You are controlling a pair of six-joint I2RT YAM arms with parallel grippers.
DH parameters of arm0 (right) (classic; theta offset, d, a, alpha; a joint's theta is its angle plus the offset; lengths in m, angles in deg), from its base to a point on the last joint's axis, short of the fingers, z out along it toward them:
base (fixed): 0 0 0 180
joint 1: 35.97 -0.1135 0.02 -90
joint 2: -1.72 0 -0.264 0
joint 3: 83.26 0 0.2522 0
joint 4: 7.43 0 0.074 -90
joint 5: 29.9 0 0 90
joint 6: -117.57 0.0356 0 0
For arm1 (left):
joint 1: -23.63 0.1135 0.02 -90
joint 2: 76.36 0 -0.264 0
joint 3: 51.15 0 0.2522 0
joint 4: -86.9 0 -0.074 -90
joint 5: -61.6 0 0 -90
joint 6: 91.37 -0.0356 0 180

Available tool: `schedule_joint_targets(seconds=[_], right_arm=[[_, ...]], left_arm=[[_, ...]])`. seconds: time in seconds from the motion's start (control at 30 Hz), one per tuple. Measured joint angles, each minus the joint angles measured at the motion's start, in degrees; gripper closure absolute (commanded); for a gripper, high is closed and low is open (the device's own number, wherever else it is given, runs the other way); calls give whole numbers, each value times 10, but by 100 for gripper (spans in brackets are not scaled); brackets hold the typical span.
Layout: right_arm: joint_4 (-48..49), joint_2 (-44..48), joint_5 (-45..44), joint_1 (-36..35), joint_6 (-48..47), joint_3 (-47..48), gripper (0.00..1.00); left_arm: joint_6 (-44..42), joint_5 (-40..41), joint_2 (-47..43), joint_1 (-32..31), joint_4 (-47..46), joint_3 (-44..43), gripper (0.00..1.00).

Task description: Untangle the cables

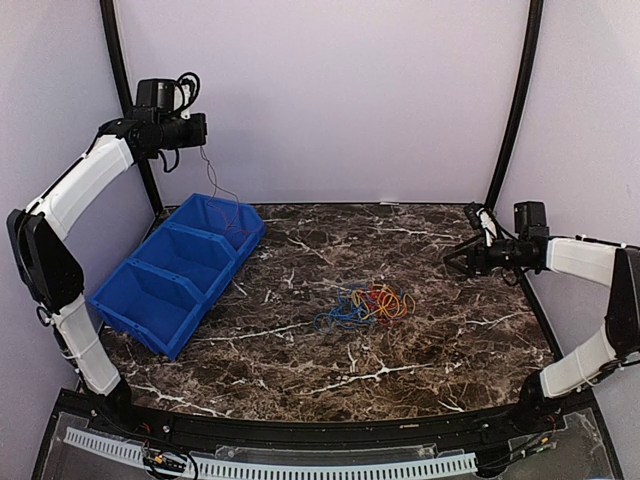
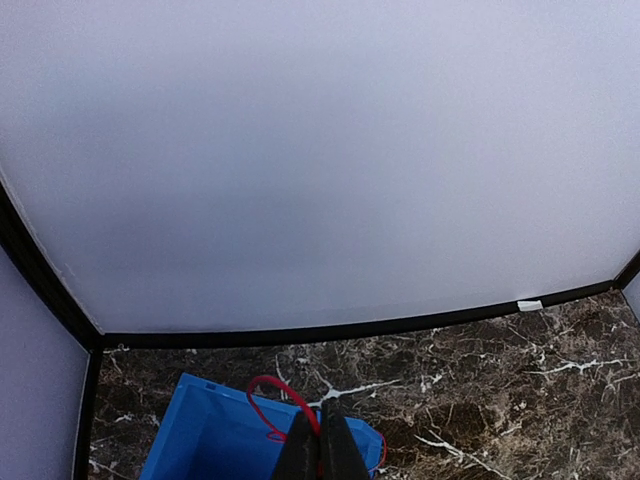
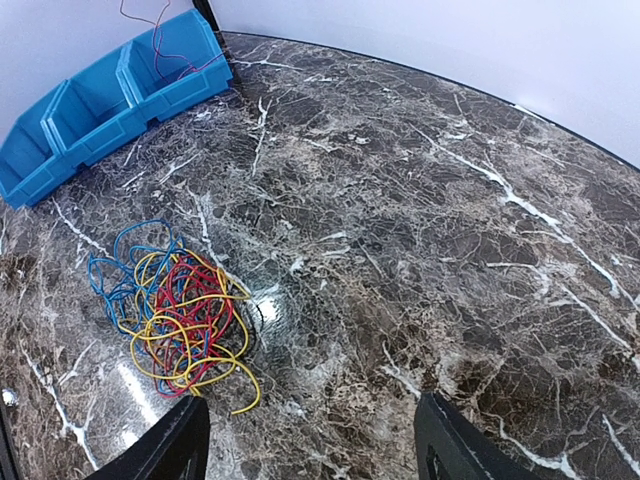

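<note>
In the overhead view, the left gripper (image 1: 203,130) is hanging high above the far-left corner, closed on a thin red cable (image 1: 218,185) that is dropping from its fingertips into the farthest compartment of the blue bin (image 1: 150,290), which is sitting on the left side of the marble table (image 1: 420,340). The tangle (image 1: 365,303) of blue, red and yellow cables is lying near the table's middle, well apart from the bin. The right gripper (image 1: 455,258) is hovering over the right side with its jaws spread and nothing between them. In the left wrist view, the left gripper (image 2: 320,448) is showing its fingers pressed together, with the red cable (image 2: 262,384) looping just beside them above the bin (image 2: 205,440). In the right wrist view, the right gripper (image 3: 310,450) is showing its two fingers (image 3: 165,450) standing wide apart above bare marble, the tangle (image 3: 178,320) lying just ahead of the left finger, and the bin (image 3: 80,120) sitting at the far left with the red cable (image 3: 160,45) trailing into its end compartment.
</note>
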Motion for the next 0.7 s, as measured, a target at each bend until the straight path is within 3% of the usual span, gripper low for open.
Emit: schedule_joint_targets(seconds=[0.33,0.53,0.7], right_arm=[[8,-2,7,0,0,-1,29],[12,-30,14,0,0,-1,29],[11,-38,14,0,0,-1,29]], left_arm=[[-15,-136,-28,21,-41,-19,100],[2,-224,-27,19,-80,-110,100],[19,-254,-27,19,-104,-155,100]])
